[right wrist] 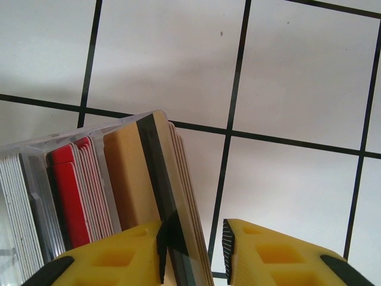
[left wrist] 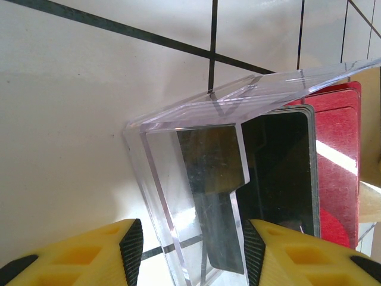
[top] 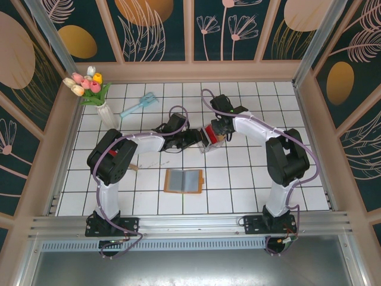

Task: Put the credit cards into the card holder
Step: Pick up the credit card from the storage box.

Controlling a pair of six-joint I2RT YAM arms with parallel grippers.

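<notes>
Credit cards upright in tray mid-table, card holder before it, vase behind left.

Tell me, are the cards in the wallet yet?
Not yet. Done: the card holder lies open, with no card that I can see in it. In hand: the right gripper straddles the tan cards at the end of the clear tray, jaws open, and the left gripper straddles a tray corner. Left: all the credit cards stand in the tray and need moving.
</notes>
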